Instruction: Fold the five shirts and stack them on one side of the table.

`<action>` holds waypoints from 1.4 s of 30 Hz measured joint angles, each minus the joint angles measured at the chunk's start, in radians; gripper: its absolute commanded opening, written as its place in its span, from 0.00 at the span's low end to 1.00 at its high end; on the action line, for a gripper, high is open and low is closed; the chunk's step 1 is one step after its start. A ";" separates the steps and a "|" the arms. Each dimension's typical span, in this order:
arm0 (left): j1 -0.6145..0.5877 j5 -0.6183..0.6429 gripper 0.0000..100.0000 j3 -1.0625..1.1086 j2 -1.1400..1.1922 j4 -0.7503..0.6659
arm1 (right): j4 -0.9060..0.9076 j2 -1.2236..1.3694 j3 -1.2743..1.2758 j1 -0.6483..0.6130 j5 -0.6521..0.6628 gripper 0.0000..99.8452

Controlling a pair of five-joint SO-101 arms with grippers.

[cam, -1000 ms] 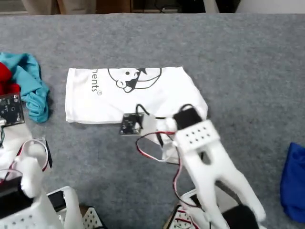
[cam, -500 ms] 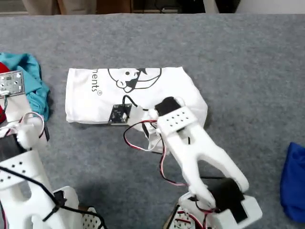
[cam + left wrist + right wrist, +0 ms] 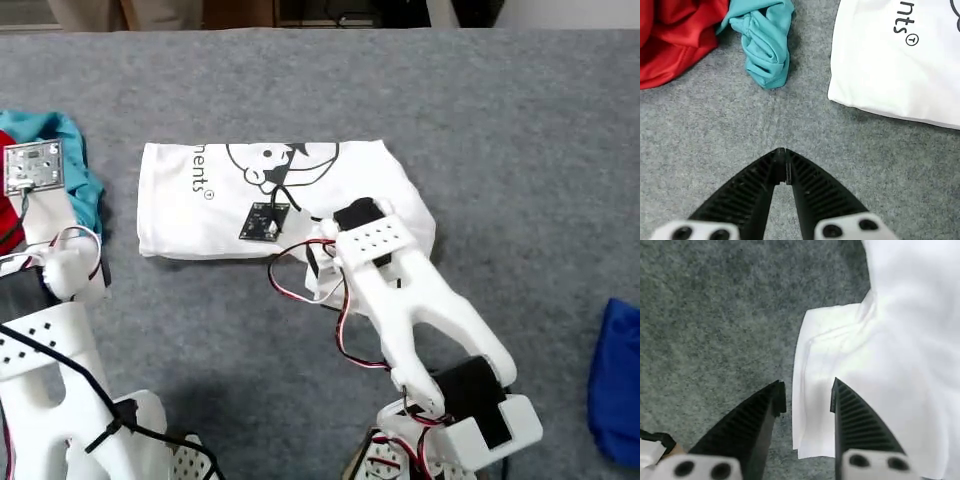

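- Grey felt-like table cover is stretching across the whole scene, and both white arms are rising from its near edge
- Down at the near right edge, a blue shirt is lying crumpled and half out of frame, well apart from everything else
- On the near left, the left arm is standing tall, and the left gripper is hanging over bare grey cover with its black fingers pinched together at the tips, holding nothing
- Toward the middle, the right arm is leaning in over the near edge of the white shirt
- The right gripper is hovering with its fingers a narrow way apart, one over bare grey, the other over white cloth, straddling the edge of a loose sleeve flap; whether it is touching the fabric, I cannot tell
- The white shirt is lying mid-table as a flat, partly folded rectangle, its black print facing up
- Farther left, a teal shirt is sitting bunched up near the white shirt's left end with bare cover between them
- A red shirt is touching the teal one at the table's left edge
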 measured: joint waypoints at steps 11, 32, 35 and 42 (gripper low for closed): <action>0.000 0.000 0.02 0.002 0.000 0.000 | -0.038 0.000 0.095 0.000 0.000 0.26; 0.000 0.000 0.02 0.029 0.000 0.000 | -0.196 -0.005 0.236 0.103 0.000 0.07; 0.000 0.000 0.02 0.029 0.000 0.000 | -0.199 -0.005 0.236 0.123 -0.002 0.02; 0.000 0.000 0.02 0.029 0.000 0.000 | -0.219 0.003 0.239 0.129 -0.002 0.01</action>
